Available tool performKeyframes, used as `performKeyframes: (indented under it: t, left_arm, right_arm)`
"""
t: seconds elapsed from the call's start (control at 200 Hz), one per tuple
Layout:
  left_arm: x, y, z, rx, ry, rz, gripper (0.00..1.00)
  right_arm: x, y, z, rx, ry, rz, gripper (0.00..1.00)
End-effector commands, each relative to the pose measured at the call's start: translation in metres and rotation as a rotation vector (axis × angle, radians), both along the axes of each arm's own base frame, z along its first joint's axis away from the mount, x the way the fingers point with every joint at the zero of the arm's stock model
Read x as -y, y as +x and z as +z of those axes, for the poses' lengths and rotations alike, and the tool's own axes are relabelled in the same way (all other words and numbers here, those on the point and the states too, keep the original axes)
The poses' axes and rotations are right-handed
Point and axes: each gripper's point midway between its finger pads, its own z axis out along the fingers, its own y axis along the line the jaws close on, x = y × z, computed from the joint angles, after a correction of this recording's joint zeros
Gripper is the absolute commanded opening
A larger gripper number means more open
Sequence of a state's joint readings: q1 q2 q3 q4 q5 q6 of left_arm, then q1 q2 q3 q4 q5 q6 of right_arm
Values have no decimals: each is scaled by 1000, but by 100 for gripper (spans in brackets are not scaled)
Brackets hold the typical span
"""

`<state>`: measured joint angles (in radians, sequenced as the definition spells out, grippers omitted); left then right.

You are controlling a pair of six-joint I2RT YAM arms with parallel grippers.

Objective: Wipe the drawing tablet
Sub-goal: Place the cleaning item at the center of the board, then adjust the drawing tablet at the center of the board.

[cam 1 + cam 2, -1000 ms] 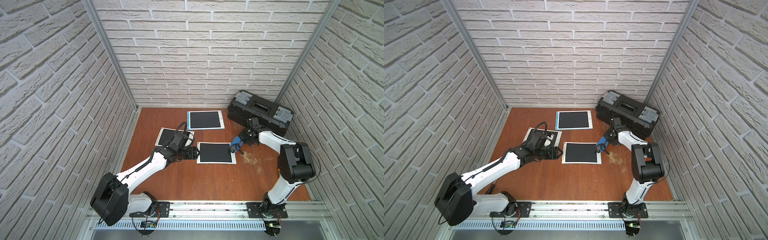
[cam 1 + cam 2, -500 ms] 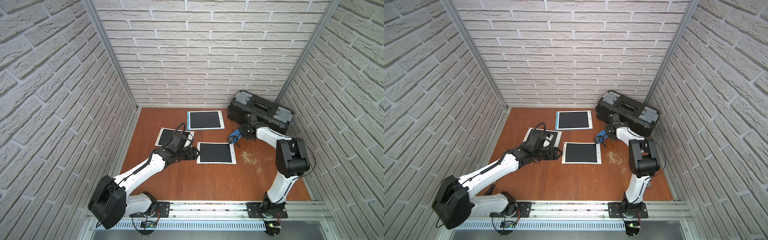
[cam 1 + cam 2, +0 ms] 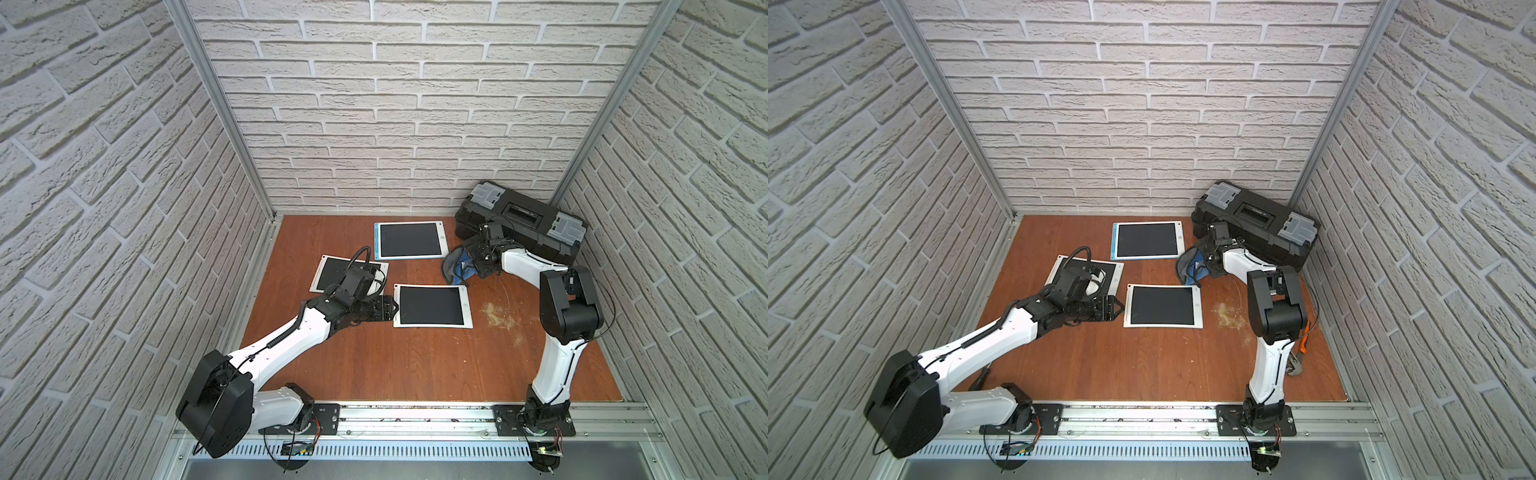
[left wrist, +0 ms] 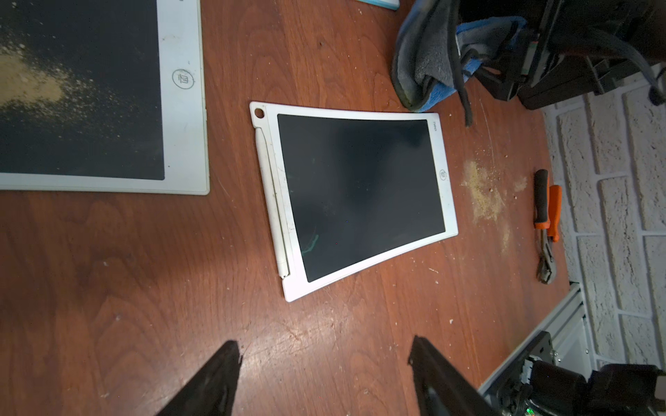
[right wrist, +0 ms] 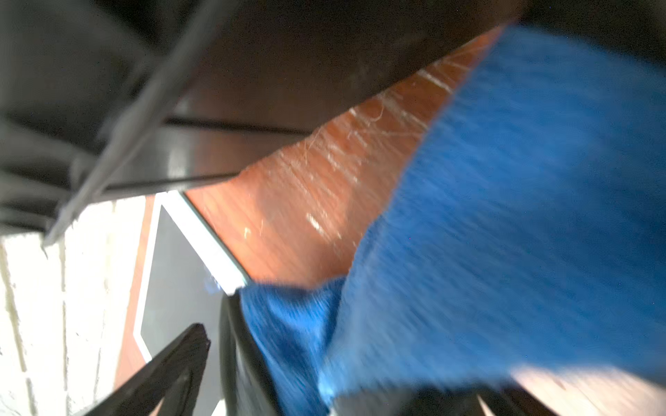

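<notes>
Three drawing tablets lie on the wooden table. A white one [image 3: 432,305] [image 4: 360,194] with a dark, clean-looking screen is in the middle. A blue-framed one [image 3: 409,240] lies behind it. A third [image 3: 332,274] [image 4: 83,90], partly under my left arm, carries tan dust. My left gripper [image 3: 390,309] [image 4: 324,354] is open and empty just left of the middle tablet. My right gripper [image 3: 473,259] stands open by the toolbox, with the grey-and-blue cloth [image 3: 457,268] [image 5: 504,216] slumped between its fingers [image 5: 173,367]; the other finger is hidden.
A black toolbox [image 3: 523,222] fills the back right corner, right behind my right wrist. Sawdust [image 3: 496,313] [image 4: 483,194] is scattered right of the middle tablet. Orange-handled pliers [image 3: 1298,357] [image 4: 546,223] lie along the right wall.
My right gripper carried the cloth from the middle tablet's right edge back toward the toolbox and has opened its jaws. The left arm has hardly moved.
</notes>
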<state>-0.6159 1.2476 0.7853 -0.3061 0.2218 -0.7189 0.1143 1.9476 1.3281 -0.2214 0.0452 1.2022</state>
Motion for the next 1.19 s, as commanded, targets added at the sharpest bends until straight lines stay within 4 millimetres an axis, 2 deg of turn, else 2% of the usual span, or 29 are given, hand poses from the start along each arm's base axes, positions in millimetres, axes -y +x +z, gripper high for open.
performKeyframes:
  t: [0.0,0.135,0.295,0.395,0.525,0.71,1.04,1.19]
  left_arm:
    - [-1,7,-2,8,2,16,76]
    - [-3,13,-12,-4,15,18,77]
    - [-5,25,-26,-34,-59,46,77]
    - [-3,32,-31,-51,-132,68,77]
    - [7,37,-33,-62,-203,57,78]
    - [12,43,-52,-125,-253,68,78]
    - [15,49,-89,-207,-278,101,77]
    - [21,53,-101,-240,-325,106,77]
  right_arm:
    - [-6,-17,35,34,-73,109,98]
    - [-11,-49,50,27,-136,211,97]
    - [-18,-87,48,6,-171,369,95]
    - [-35,-105,36,3,-124,498,91]
    - [-59,-123,10,-6,-15,627,87]
    - [-70,-139,-24,-75,57,682,83]
    - [-61,-158,-47,-130,20,697,82]
    - [-70,-161,-54,-122,65,736,82]
